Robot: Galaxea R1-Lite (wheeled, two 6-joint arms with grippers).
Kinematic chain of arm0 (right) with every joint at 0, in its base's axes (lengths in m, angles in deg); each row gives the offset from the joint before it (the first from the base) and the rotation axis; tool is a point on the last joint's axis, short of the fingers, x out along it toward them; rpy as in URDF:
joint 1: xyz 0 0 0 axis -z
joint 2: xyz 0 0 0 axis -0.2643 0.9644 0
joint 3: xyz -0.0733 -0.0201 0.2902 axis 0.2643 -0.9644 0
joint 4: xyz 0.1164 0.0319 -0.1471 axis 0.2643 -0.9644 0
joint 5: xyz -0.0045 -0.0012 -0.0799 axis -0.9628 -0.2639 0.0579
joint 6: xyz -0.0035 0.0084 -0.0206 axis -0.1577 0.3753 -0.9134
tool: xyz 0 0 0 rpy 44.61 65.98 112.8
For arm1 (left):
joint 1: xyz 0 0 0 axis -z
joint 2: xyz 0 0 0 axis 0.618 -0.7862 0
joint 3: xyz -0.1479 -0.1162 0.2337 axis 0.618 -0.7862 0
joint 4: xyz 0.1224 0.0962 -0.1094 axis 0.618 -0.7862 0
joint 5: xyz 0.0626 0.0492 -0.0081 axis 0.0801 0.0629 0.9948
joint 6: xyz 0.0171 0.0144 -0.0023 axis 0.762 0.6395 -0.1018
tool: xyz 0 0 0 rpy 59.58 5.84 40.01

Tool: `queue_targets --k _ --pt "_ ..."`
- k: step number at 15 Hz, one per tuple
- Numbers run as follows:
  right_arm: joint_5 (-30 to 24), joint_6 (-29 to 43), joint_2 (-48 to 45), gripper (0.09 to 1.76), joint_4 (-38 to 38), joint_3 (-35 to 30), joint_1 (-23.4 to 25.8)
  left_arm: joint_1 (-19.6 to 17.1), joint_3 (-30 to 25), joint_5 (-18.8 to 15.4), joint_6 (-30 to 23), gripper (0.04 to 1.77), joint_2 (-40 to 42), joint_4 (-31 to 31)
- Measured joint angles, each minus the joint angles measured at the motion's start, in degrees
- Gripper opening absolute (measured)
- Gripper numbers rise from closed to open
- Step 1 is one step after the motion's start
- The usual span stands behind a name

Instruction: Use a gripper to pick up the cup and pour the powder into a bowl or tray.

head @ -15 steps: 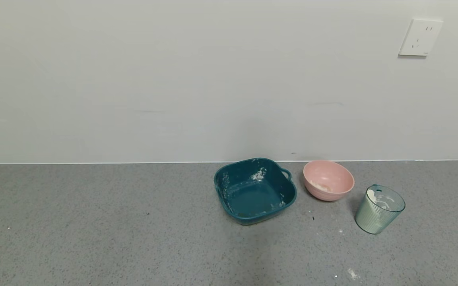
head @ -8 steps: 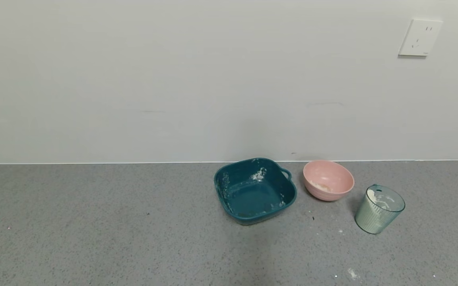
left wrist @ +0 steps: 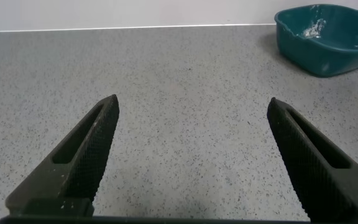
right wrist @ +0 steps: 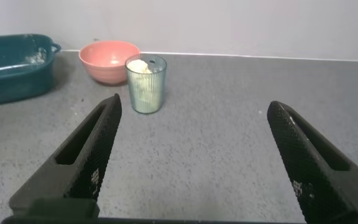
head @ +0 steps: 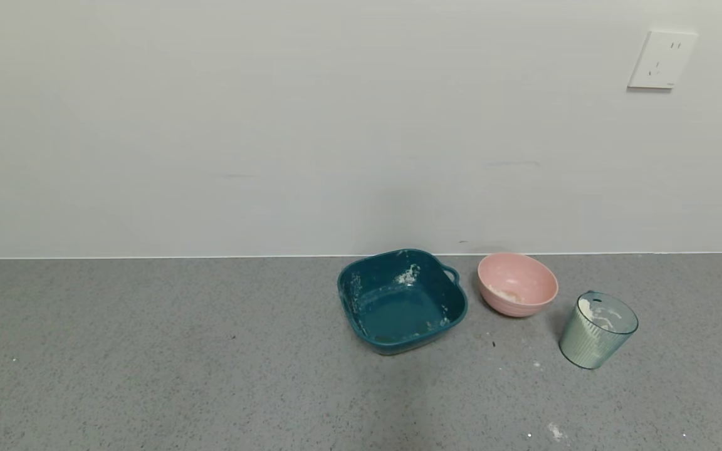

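The ribbed pale blue-green cup (head: 598,331) stands upright on the grey counter at the right, with white powder (head: 600,319) in it. It also shows in the right wrist view (right wrist: 146,84). The pink bowl (head: 517,284) sits just left of and behind the cup, with a little powder inside; it also shows in the right wrist view (right wrist: 109,61). My right gripper (right wrist: 194,121) is open and empty, well short of the cup. My left gripper (left wrist: 193,118) is open and empty over bare counter. Neither gripper shows in the head view.
A dark teal square handled dish (head: 400,300) with powder smears sits left of the bowl, also in the left wrist view (left wrist: 326,37). A wall runs behind the counter, with a socket (head: 662,59) at upper right. Powder specks (head: 554,431) lie on the counter.
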Motion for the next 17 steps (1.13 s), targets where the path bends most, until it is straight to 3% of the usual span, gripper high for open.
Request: queue_targets --k 5,10,17 --pt "-4.39 0.06 -0.16 1.7 9.46 -7.83 0.0 0.0 0.0 0.0 0.0 1.72 0.0 0.0" --pt "-6.1 3.47 -0.16 1.7 4.11 -9.73 0.02 0.0 0.0 0.0 0.0 1.72 0.0 0.0" --pt "-6.17 4.18 -0.13 1.7 4.73 -9.84 0.02 0.0 0.0 0.02 0.0 1.72 0.0 0.0"
